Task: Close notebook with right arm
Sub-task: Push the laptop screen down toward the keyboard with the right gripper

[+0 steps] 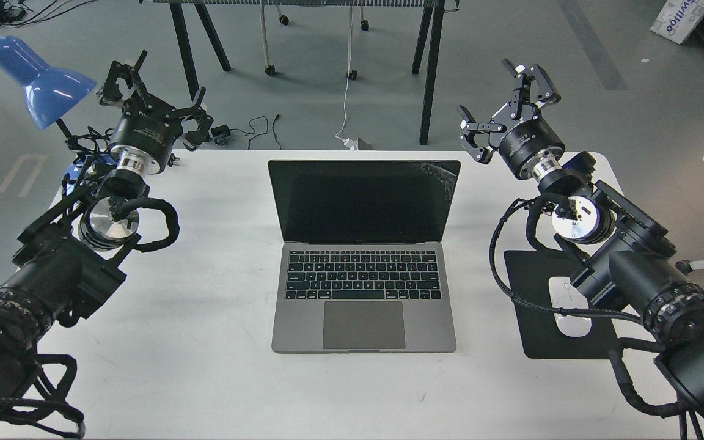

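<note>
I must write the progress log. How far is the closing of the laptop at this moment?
Nothing looks done: the slim grey metal laptop stands open, its black screen upright. In hand: nothing; the right arm's black clawed tool hangs open beside the lid, apart from it. Left: reach the lid's top edge and fold it onto the keyboard.

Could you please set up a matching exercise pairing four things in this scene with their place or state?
Things:
1. notebook
2. white mouse
3. blue lamp
4. right gripper

Descriptions:
A. at the table's far left corner
B. open, screen upright and dark, mid-table
C. lying on the black mouse pad
D. open, raised, holding nothing, right of the screen

Pairs: 1-B, 2-C, 3-A, 4-D
</note>
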`<state>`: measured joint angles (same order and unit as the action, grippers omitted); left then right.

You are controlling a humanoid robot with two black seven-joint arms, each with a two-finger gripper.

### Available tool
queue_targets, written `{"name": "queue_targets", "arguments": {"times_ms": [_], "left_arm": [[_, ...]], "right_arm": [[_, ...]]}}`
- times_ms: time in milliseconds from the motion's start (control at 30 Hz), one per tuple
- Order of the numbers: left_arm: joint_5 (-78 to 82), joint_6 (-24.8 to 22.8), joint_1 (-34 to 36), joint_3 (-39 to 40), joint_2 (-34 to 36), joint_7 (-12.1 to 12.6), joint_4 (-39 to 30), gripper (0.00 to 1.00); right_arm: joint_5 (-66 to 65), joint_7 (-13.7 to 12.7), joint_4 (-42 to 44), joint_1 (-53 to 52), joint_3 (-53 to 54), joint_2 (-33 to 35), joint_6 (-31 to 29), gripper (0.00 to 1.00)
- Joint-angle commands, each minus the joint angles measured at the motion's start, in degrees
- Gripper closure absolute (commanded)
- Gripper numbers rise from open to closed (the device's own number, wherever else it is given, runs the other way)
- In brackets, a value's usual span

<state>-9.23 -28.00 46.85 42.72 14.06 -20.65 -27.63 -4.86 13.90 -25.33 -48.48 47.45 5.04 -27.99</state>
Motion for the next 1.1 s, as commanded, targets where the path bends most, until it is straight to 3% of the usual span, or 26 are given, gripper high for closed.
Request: {"name": "queue_targets", "arguments": {"times_ms": [0,300,567,1067], "left_arm": [[0.0,0.0,0.0,0.0,0.1,0.0,-0.1,0.00],[0.0,0.0,0.0,0.0,0.1,0.0,-0.1,0.00],[0.0,0.0,0.0,0.0,0.1,0.0,0.0,0.00],[0.0,0.0,0.0,0.1,0.1,0.0,-0.1,0.00]], "right_arm": [[-0.1,-0.8,-5.4,3.3,-1.3,0.8,0.0,0.00],[-0.5,-0.7,-19.8,10.4,-8.9,9.0,0.0,0.00],[-1.8,-0.6,-25.1,11.1,-18.2,14.0,0.0,0.00],[-20.8,-0.5,-27.6,11.7,-28.4,14.7,1.3,0.00]]}}
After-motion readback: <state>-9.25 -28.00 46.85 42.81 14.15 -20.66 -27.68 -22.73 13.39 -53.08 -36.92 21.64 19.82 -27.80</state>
